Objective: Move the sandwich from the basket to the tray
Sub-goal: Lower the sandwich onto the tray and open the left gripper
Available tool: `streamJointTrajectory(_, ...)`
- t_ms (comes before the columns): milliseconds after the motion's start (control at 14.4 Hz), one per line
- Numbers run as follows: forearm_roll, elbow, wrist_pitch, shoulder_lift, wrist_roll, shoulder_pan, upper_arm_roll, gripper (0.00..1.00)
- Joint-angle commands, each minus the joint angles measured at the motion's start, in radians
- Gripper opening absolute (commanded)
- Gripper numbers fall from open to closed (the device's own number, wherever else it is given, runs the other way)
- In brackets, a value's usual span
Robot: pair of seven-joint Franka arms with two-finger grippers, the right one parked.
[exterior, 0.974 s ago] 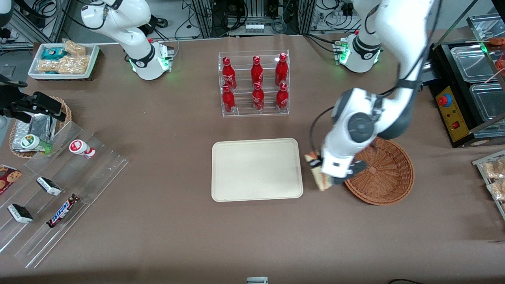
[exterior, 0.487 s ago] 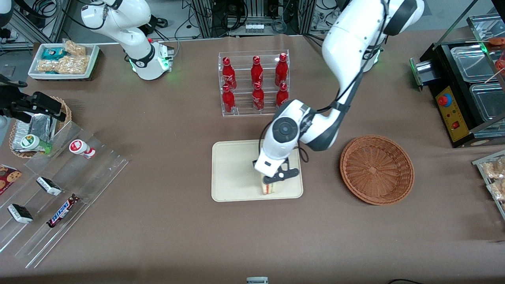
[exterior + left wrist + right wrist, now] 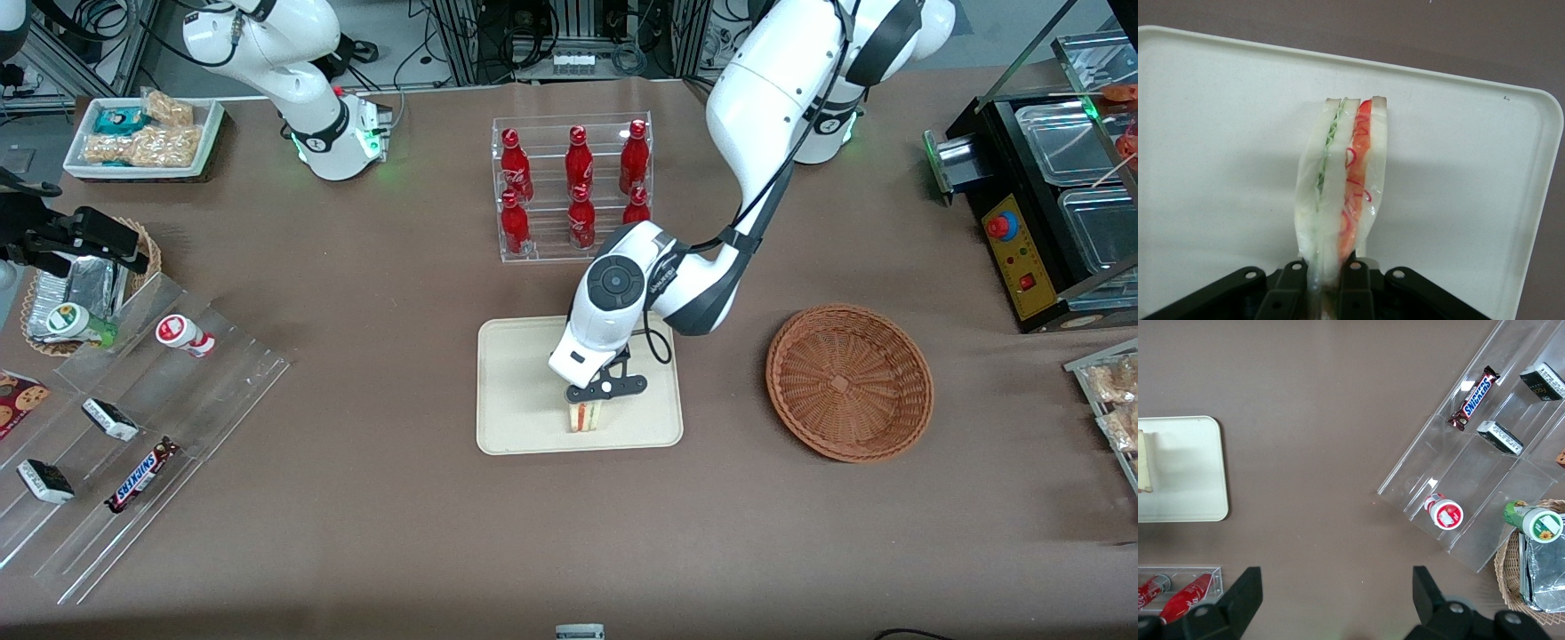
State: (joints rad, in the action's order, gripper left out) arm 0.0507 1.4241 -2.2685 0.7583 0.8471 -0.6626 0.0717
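Observation:
My left gripper (image 3: 594, 402) is shut on the clear-wrapped sandwich (image 3: 584, 417) and holds it on edge over the cream tray (image 3: 516, 391), near the tray's edge nearest the front camera. In the left wrist view the sandwich (image 3: 1341, 193) shows pale bread with green and orange-red filling layers, pinched between the two black fingers (image 3: 1353, 285), with the tray (image 3: 1218, 133) under it. I cannot tell whether the sandwich touches the tray. The round reddish-brown wicker basket (image 3: 849, 382) stands beside the tray, toward the working arm's end of the table, with nothing in it.
A clear rack of red bottles (image 3: 573, 187) stands farther from the front camera than the tray. Clear acrylic steps with snack bars (image 3: 133, 427) and a small foil-lined wicker basket (image 3: 84, 284) lie toward the parked arm's end. A black appliance (image 3: 1049, 196) stands toward the working arm's end.
My gripper carried the sandwich from the basket's rim to over the tray, then shifted a little toward the parked arm's end. The basket is left empty.

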Motion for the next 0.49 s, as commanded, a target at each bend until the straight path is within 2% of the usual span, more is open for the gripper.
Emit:
streamJointTrajectory(0, -0.014, 0.001, -0.014, 0.006, 0.010, -0.038, -0.013, 0.15)
streamJointTrajectory(70, -0.006, 0.007, -0.028, 0.006, 0.020, -0.038, -0.013, 0.42)
streamJointTrajectory(139, -0.006, 0.004, -0.028, 0.003, 0.032, -0.037, -0.013, 0.76)
streamJointTrajectory(209, -0.006, 0.001, -0.025, -0.007, 0.049, -0.034, -0.015, 1.00)
streamJointTrajectory(417, -0.014, -0.004, 0.079, -0.111, 0.052, -0.012, -0.019, 1.00)
